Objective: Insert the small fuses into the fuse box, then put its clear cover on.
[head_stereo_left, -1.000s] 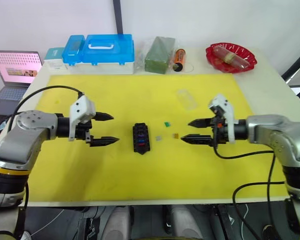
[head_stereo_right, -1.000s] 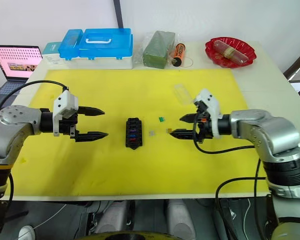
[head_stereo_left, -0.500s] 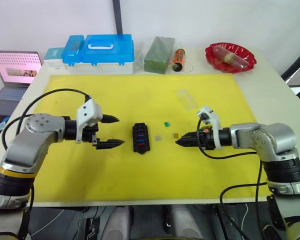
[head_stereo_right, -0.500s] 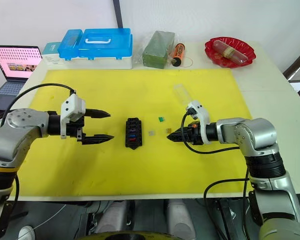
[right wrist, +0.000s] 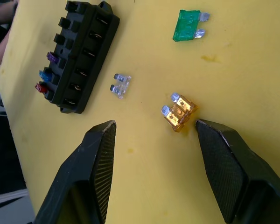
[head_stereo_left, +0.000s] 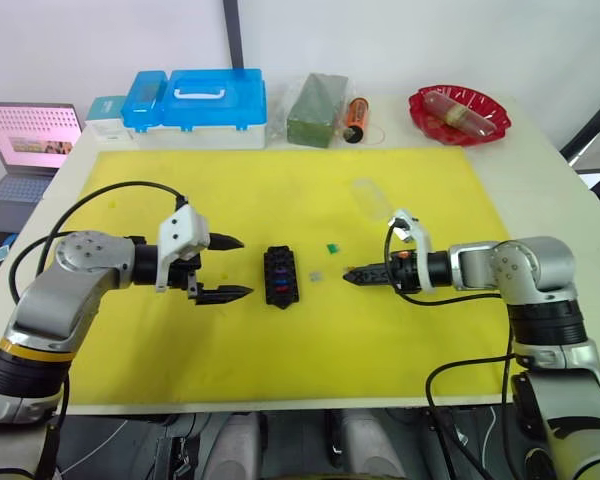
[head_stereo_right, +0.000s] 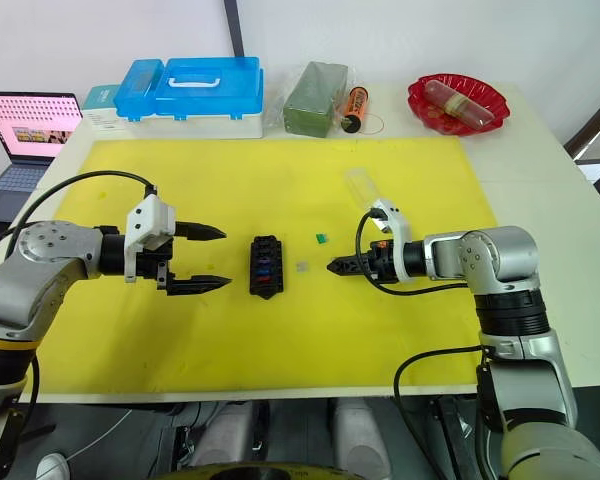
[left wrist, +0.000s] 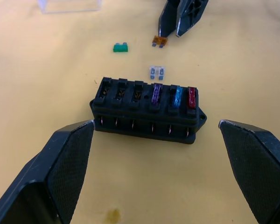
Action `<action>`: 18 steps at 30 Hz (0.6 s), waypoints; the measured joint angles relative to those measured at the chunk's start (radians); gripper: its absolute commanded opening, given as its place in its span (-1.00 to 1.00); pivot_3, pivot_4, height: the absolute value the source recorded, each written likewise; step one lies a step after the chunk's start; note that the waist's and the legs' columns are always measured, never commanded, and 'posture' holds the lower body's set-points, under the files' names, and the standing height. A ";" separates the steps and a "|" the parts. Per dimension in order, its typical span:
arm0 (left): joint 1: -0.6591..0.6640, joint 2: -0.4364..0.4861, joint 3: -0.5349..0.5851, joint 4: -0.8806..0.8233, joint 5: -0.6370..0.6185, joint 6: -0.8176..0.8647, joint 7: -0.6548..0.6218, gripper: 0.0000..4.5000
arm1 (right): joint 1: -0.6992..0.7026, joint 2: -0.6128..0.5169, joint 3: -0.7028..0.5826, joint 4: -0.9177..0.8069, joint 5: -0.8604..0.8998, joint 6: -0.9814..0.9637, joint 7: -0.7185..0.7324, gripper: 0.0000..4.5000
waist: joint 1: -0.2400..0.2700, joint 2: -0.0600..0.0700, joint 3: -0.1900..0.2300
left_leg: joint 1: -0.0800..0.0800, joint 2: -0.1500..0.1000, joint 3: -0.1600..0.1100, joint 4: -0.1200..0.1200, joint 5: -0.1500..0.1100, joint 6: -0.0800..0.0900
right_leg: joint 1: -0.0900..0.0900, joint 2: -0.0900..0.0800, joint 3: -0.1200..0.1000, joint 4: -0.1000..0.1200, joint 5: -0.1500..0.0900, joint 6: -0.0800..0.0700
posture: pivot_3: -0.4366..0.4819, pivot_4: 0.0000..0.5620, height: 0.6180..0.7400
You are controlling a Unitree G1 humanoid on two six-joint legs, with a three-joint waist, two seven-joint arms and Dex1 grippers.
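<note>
The black fuse box [head_stereo_left: 279, 277] lies mid-mat with purple, blue and red fuses [left wrist: 177, 95] in three slots; the other slots are bare. Loose on the mat to its right are a green fuse [right wrist: 189, 25], a grey fuse [right wrist: 121, 85] and an orange fuse [right wrist: 178, 112]. My right gripper [head_stereo_left: 346, 275] is open and low over the mat, its fingers [right wrist: 100, 158] on either side of the orange fuse without touching it. My left gripper [head_stereo_left: 242, 267] stands open just left of the fuse box, holding nothing. The clear cover [head_stereo_left: 373, 198] rests behind the fuses.
The yellow mat [head_stereo_left: 280, 180] covers most of the table. Along the back edge stand a blue lidded case [head_stereo_left: 195, 100], a bagged green block [head_stereo_left: 317, 97], an orange cylinder [head_stereo_left: 357, 117] and a red bowl [head_stereo_left: 460, 112]. A laptop [head_stereo_left: 30, 135] sits off the table's left.
My right gripper has turned on its side and slid left, down to the orange fuse. My left gripper has edged right toward the fuse box, still open.
</note>
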 measured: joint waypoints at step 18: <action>0.000 -0.008 -0.007 0.001 0.010 -0.015 0.009 1.00 | -0.030 0.026 0.006 0.056 -0.003 -0.004 -0.027 -0.99 | 0.000 0.000 0.000 | 0.000 0.000 0.000 0.000 0.000 0.000 | 0.000 0.000 0.000 0.000 0.000 0.000 | -0.05 -0.47 1.00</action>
